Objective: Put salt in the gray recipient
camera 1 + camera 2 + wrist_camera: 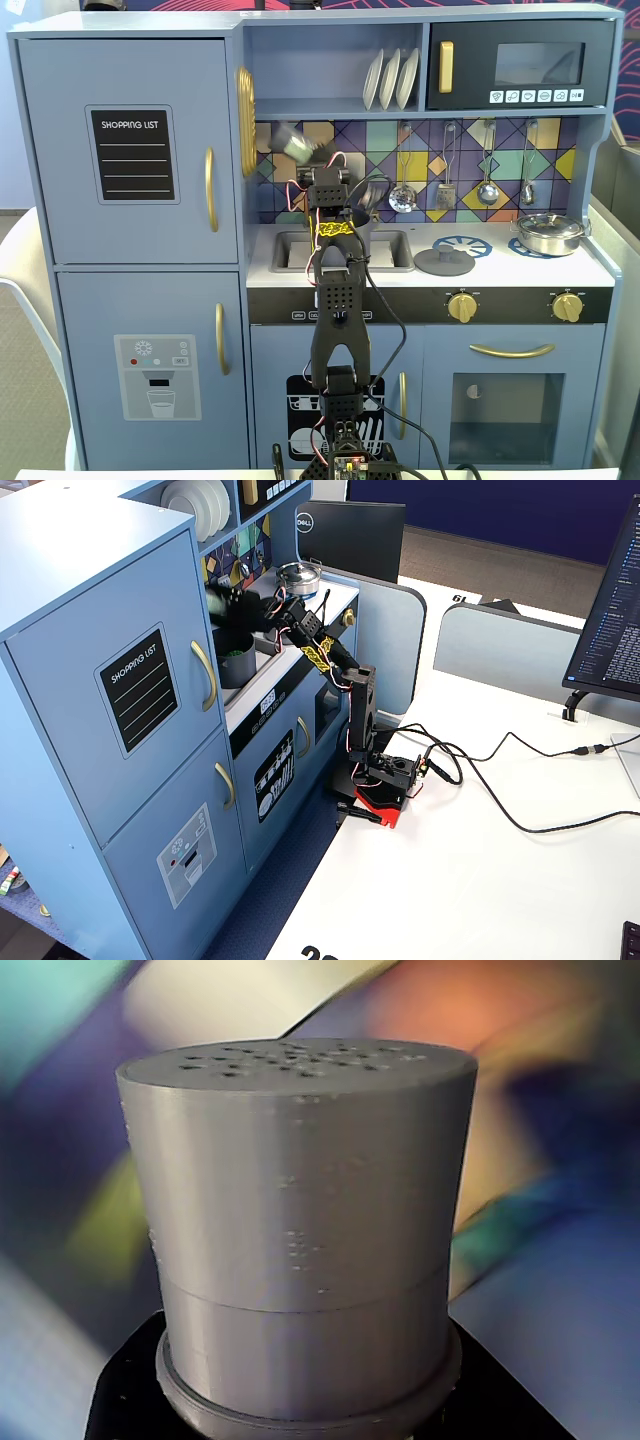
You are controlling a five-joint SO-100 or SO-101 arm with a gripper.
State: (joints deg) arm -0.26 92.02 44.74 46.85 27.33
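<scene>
- Salt shaker (300, 1250) fills the wrist view, gray, its perforated top facing up and away, its base seated in the hand's dark grip.
- In a fixed view the hand (300, 150) is raised above the sink (290, 250) at the left of the counter (500, 268), closed around the blurred shaker (292, 143), which tilts up to the left before the coloured backsplash.
- In the other fixed view the gray pot (236, 658) sits in the sink area just below the hand (232, 602).
- A flat gray lid (444, 262) lies on the counter, right of the sink; a shiny steel pan (549, 233) stands at the far right.
</scene>
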